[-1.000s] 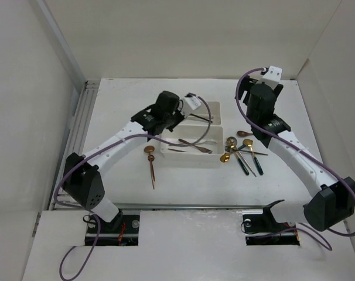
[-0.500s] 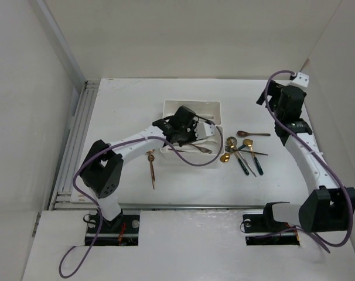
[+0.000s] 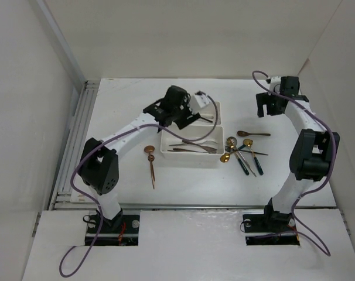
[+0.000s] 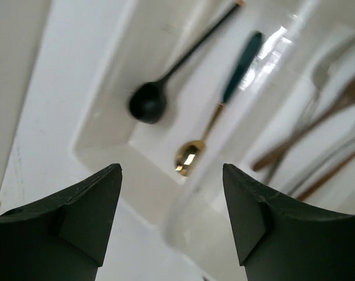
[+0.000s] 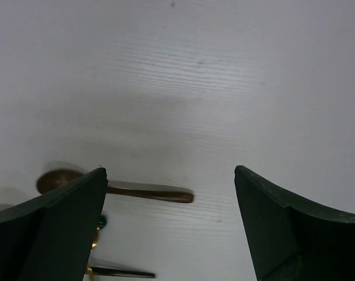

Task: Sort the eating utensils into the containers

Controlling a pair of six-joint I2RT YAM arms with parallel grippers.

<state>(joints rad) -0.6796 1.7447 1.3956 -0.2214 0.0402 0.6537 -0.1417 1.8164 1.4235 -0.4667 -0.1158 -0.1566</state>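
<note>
Left wrist view: black spoon (image 4: 147,102) and green-handled gold spoon (image 4: 224,105) lie in the far tray (image 4: 166,52), behind the near tray (image 3: 189,161).
Top view: loose utensils (image 3: 243,157) right of near tray, copper spoon (image 3: 150,167) left of it.
Left fingers (image 4: 78,216): apart, empty, left arm (image 3: 127,130) extended over far tray.
Right fingers (image 5: 283,222): wide, empty, right arm (image 3: 306,126) stretched far right of near tray.

The top camera looks steeply down across the whole white table (image 3: 125,105) (near side at bottom). The left wrist camera sits close over the farther shallow white plastic tray (image 4: 107,137) at that view's centre; the right wrist camera sits over the slim copper spoon (image 5: 148,192), centre right.
</note>
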